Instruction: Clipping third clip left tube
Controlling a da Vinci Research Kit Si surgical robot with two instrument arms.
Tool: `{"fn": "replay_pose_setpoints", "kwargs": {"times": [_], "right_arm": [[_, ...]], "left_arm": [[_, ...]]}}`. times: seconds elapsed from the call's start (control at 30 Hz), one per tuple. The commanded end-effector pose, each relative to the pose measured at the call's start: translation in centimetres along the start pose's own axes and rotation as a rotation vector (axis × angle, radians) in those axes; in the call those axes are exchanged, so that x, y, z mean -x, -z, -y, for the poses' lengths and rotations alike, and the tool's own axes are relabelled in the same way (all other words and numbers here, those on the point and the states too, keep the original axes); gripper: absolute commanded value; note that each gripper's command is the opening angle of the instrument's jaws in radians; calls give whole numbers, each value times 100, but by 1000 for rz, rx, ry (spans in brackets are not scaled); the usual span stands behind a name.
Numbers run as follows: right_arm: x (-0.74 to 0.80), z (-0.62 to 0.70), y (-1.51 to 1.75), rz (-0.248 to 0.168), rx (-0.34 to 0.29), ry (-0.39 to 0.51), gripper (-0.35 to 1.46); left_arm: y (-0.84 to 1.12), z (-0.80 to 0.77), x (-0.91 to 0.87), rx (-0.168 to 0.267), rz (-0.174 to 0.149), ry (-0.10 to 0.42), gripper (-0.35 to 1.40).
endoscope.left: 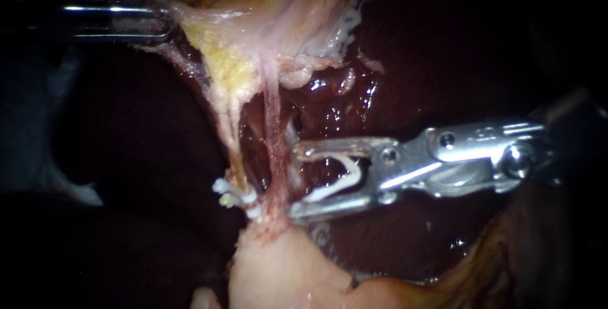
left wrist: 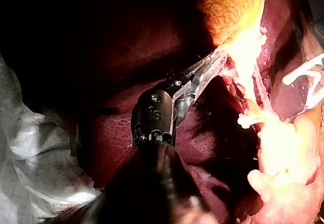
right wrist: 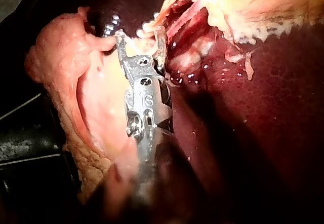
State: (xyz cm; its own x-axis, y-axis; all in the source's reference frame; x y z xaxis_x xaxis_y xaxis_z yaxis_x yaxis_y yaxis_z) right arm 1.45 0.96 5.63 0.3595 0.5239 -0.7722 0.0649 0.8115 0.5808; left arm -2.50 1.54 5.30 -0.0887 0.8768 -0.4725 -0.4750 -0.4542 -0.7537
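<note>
Clearly, the right instrument (endoscope.left: 294, 181) carried an open clip (endoscope.left: 334, 186). Its jaws were spread wide, with one leg of the white clip lying against each. The jaw tips stood just beside a pink tube (endoscope.left: 273, 135), on its right in the endoscope view, and whether they touched it could not be told. On the far side of that strand ran the left tube (endoscope.left: 239, 147), yellowish and taut. Two white clips (endoscope.left: 223, 187) sat close together low down, seemingly across this tube. The left instrument (endoscope.left: 166, 23) had its jaws clamped together on the edge of the pale fatty tissue (endoscope.left: 221, 62) above both strands. Dark red liver (endoscope.left: 430, 56) lay behind.
</note>
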Motion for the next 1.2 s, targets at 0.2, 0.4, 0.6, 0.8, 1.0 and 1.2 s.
{"fn": "replay_pose_setpoints", "kwargs": {"times": [0.2, 0.4, 0.6, 0.8, 1.0, 1.2], "right_arm": [[-2, -22, -25, -9, -1, -17, 50], [20, -47, -40, -9, 2, -29, 50], [43, -66, -48, -15, -29, -30, 50], [42, -71, -66, -100, -120, -47, 49], [29, -66, -93, -147, -183, -55, 47], [19, -66, -114, -167, -168, -65, 47]], "left_arm": [[-2, -2, 1, 2, 1, -1, -35], [-2, -2, 2, 4, 2, -1, -35], [-3, -2, 2, 4, 2, -1, -35], [-4, -2, 2, 3, 1, -1, -35], [-4, -2, 2, 3, 1, -1, -35], [-4, -2, 1, 3, 1, -1, -35]]}}
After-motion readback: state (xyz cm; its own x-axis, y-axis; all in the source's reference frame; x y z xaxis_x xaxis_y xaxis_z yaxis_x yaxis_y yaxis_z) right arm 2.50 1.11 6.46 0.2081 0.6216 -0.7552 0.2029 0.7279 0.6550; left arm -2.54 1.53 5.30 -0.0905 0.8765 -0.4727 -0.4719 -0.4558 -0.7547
